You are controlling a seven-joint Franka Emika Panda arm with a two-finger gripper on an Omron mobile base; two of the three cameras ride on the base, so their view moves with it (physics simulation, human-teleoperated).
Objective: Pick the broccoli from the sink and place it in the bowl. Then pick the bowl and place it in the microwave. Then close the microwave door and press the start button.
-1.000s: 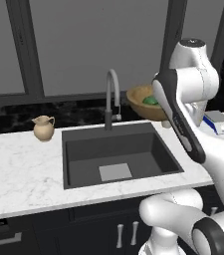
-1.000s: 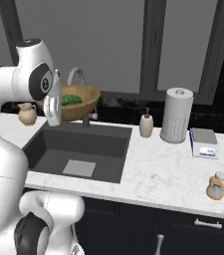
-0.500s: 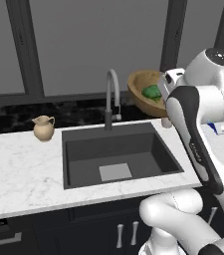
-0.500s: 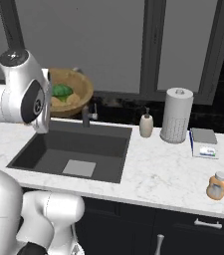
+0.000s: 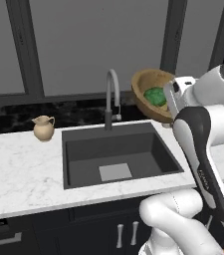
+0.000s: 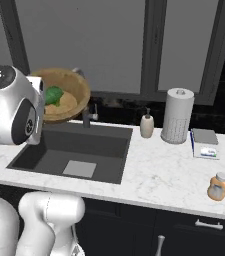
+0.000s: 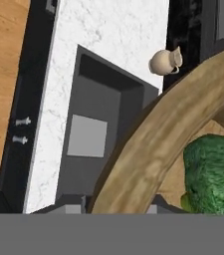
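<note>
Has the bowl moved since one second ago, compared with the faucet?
Yes. The bowl has risen: it was beside the faucet's middle, and now sits level with its top.

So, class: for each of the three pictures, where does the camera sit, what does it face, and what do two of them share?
Left base view: behind the arm's left, facing the dark-grey rectangular sink; white arm at right lifts the tilted tan wooden bowl.
Right base view: behind its right, same sink; arm at left.
Hand view: on the hand, looking down past the bowl rim and dark-green broccoli.
Both base views share sink, bowl and curved grey faucet.
</note>
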